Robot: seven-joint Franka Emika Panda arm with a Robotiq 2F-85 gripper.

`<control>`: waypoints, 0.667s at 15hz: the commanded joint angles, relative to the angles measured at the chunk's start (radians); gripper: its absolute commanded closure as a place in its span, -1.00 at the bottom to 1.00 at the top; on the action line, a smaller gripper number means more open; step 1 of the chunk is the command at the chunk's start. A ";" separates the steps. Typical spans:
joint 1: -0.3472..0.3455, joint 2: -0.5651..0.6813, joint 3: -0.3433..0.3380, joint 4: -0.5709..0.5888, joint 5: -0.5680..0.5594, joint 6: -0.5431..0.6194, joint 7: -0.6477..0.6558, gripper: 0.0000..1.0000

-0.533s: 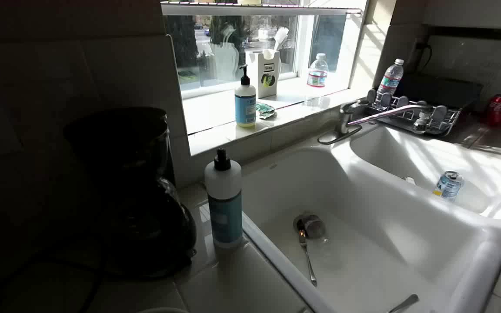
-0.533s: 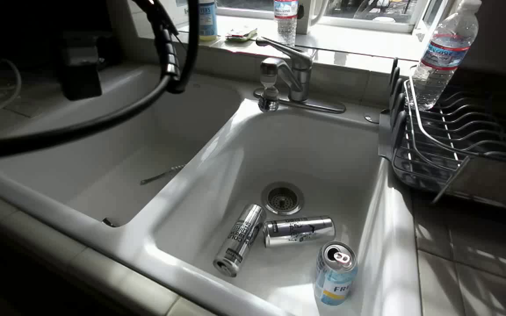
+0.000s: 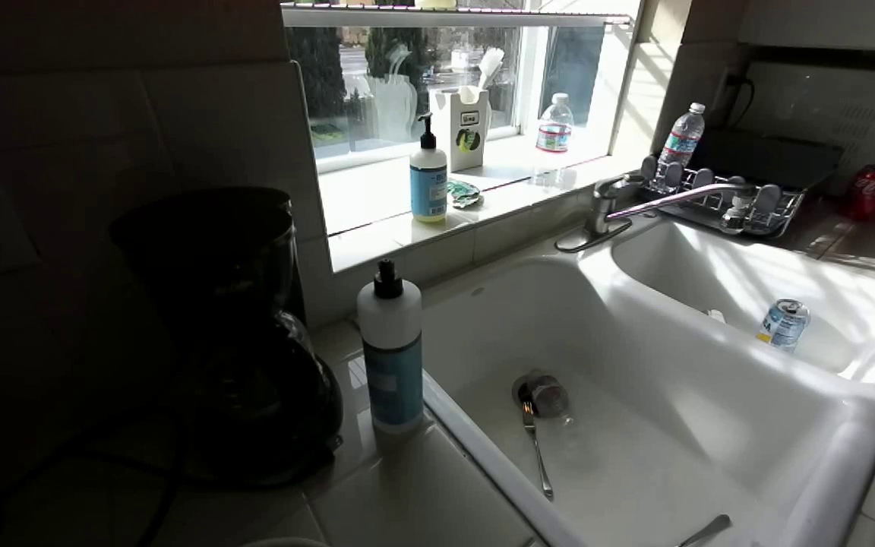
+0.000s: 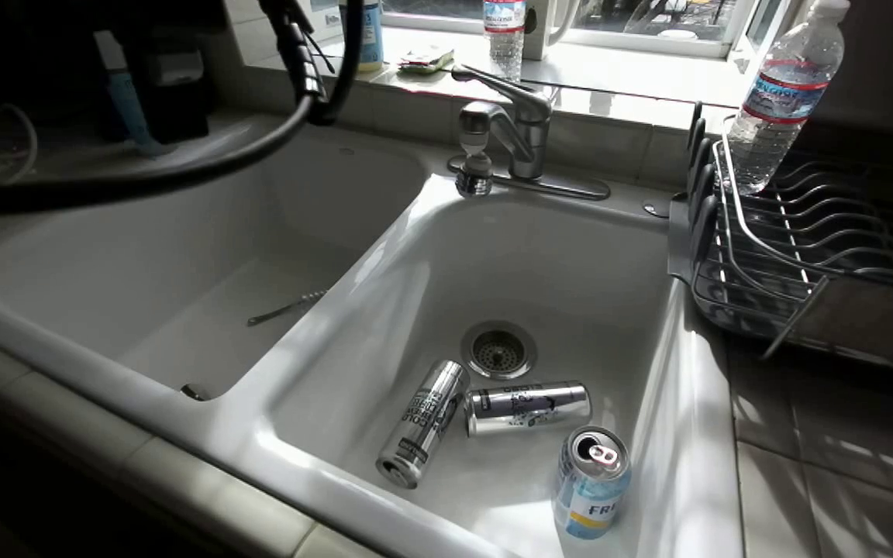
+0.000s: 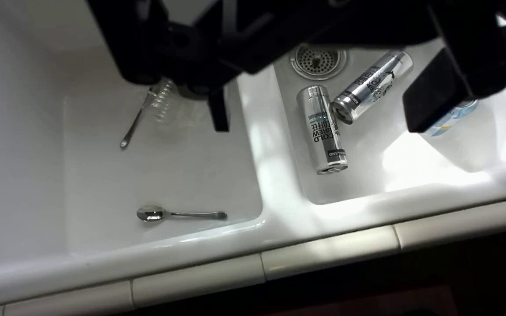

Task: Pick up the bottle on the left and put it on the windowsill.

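The spread, empty gripper (image 5: 316,125) has shifted, uncovering the teal-and-white bottle (image 4: 129,108) at an exterior view's upper left; grasping seems ahead.

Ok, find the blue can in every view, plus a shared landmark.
In an exterior view: blue can, right side.
In an exterior view: blue can, low, right of centre.
In the wrist view: blue can, upper right, partly behind the gripper.
Shared landmark: sink divider, left of it.
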State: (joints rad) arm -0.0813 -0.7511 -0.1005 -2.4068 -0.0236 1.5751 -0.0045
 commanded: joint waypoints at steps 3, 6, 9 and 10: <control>0.137 0.072 0.130 0.090 0.051 0.172 -0.043 -1.00; 0.229 0.148 0.216 0.162 0.077 0.239 -0.054 -1.00; 0.303 0.231 0.276 0.225 0.079 0.317 -0.096 -1.00; 0.328 0.263 0.298 0.243 0.082 0.350 -0.108 -1.00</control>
State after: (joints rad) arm 0.1911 -0.5938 0.1612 -2.2372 0.0338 1.8686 -0.0598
